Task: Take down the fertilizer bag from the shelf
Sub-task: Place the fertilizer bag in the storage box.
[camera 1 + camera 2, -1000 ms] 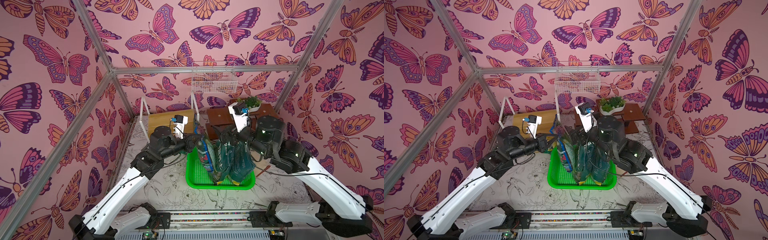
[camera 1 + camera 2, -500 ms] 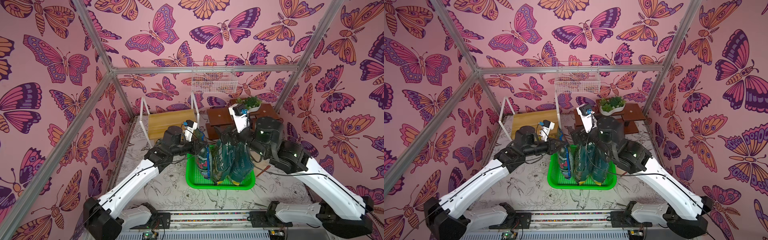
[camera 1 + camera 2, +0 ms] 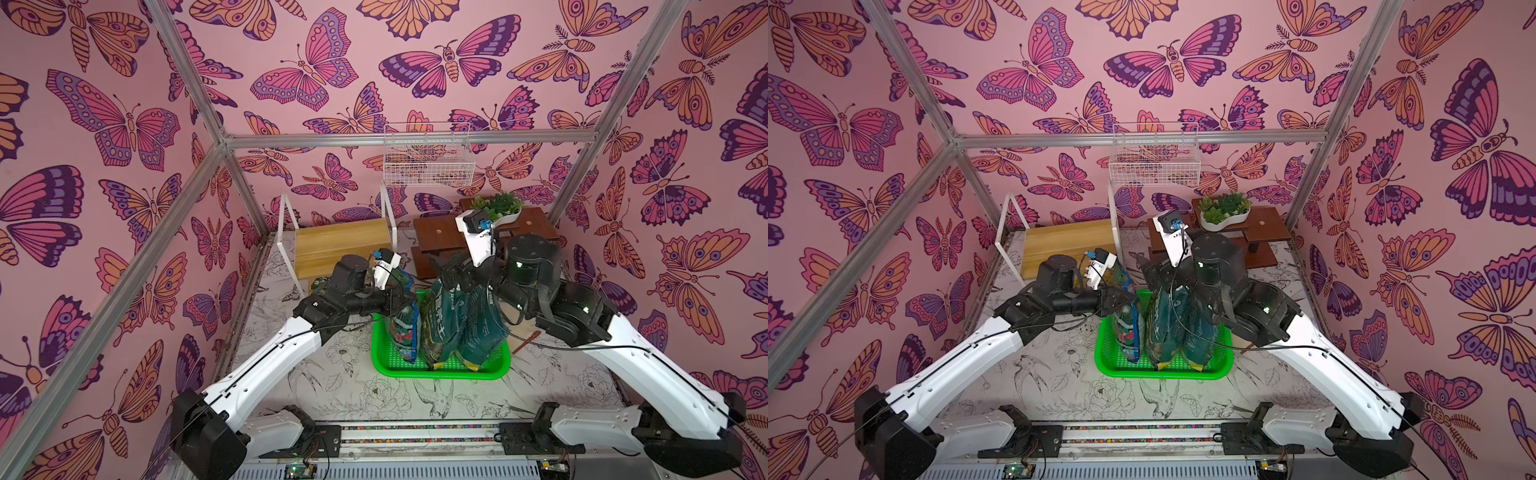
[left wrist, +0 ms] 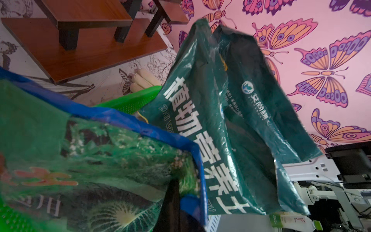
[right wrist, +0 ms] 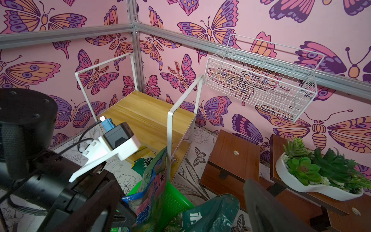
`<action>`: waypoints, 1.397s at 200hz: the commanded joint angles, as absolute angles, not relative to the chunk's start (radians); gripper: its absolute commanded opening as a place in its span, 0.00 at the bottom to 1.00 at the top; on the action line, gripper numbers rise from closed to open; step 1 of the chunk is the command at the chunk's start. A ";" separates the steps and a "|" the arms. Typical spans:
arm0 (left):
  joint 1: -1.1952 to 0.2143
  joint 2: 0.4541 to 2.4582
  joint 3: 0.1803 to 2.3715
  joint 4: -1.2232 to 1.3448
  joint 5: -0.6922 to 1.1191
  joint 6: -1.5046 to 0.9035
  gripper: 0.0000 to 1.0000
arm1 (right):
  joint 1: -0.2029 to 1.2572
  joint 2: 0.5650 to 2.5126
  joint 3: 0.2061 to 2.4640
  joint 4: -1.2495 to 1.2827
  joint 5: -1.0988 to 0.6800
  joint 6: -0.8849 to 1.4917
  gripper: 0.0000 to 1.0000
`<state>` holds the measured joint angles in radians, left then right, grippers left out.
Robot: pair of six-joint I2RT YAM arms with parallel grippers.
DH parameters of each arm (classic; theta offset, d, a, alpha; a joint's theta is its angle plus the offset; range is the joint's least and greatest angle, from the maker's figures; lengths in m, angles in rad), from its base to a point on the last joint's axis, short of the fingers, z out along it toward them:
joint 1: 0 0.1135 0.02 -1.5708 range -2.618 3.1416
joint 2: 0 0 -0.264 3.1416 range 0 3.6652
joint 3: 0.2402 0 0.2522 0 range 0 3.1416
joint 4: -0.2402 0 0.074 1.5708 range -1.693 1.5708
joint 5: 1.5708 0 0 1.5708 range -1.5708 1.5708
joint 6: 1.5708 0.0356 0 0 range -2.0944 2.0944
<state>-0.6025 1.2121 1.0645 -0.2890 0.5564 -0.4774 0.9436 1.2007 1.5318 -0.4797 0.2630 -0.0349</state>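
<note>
Left wrist: blue-edged green fertilizer bag (image 4: 90, 160)

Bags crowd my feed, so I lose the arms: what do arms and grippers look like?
Left arm and right arm: glossy white shells, bulky black joints, a thin black cable along each; green lights on the right one. Left gripper and right gripper: black, each with a white bracket holding a blue-plugged camera.

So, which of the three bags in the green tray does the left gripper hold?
The blue-edged bag with the plant print; the left gripper pinches it. The other two bags are dark green.
</note>
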 commanded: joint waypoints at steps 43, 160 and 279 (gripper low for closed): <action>-0.606 1.108 0.977 -0.379 0.546 -0.437 0.00 | 0.933 1.182 1.532 -0.472 0.276 -0.065 0.99; -0.616 1.053 1.013 -0.435 0.373 -0.490 1.00 | 0.930 1.192 1.534 -0.476 0.271 -0.051 0.99; -0.448 0.848 1.056 -0.550 -0.274 -0.506 1.00 | 0.930 1.186 1.537 -0.495 0.264 -0.050 0.99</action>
